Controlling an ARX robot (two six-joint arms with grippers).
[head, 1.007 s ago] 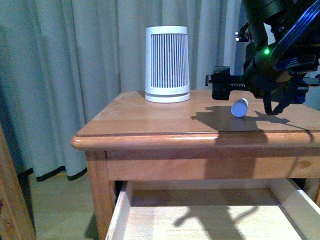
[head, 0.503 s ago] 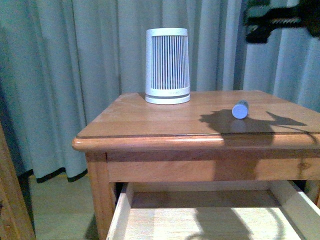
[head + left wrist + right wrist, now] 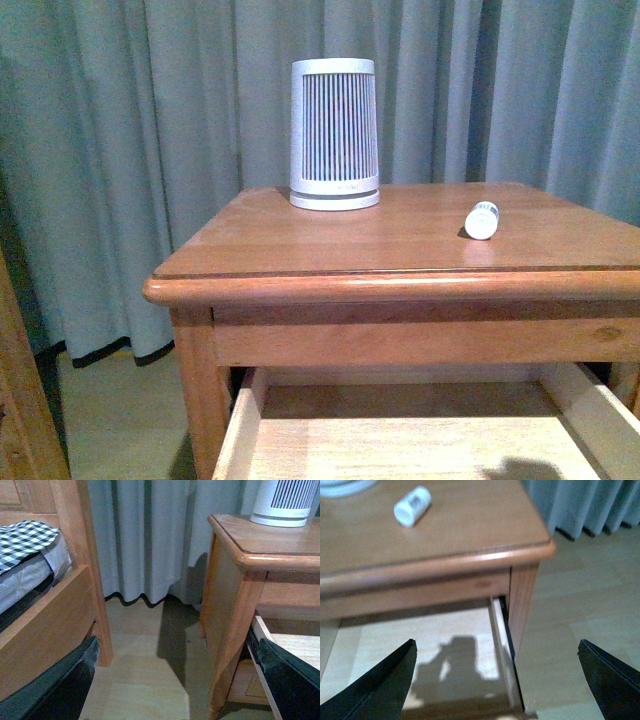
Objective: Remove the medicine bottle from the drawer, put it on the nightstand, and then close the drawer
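The small white medicine bottle (image 3: 481, 220) lies on its side on the nightstand (image 3: 330, 250), toward the right of its glossy top, untouched by either gripper; the right wrist view shows the bottle (image 3: 412, 506) too. Below the top, the drawer (image 3: 410, 440) stands pulled out, its pale wood inside bare (image 3: 425, 650). My right gripper (image 3: 495, 680) is open, hovering above the drawer's right side wall (image 3: 501, 645), nothing between its fingers. My left gripper (image 3: 175, 680) is open too, low beside the nightstand's left corner post (image 3: 235, 630). Neither arm appears in the front view.
A large white ribbed cylinder (image 3: 334, 132) stands at the back of the nightstand top. Grey curtains (image 3: 120, 150) hang behind. A wooden bed frame (image 3: 60, 610) with checked bedding (image 3: 22, 537) sits left of the nightstand, with a strip of floor (image 3: 145, 680) between.
The right arm, which hung over the bottle on the nightstand top a second ago, has risen and left the front view. The bottle stays lying on the top.
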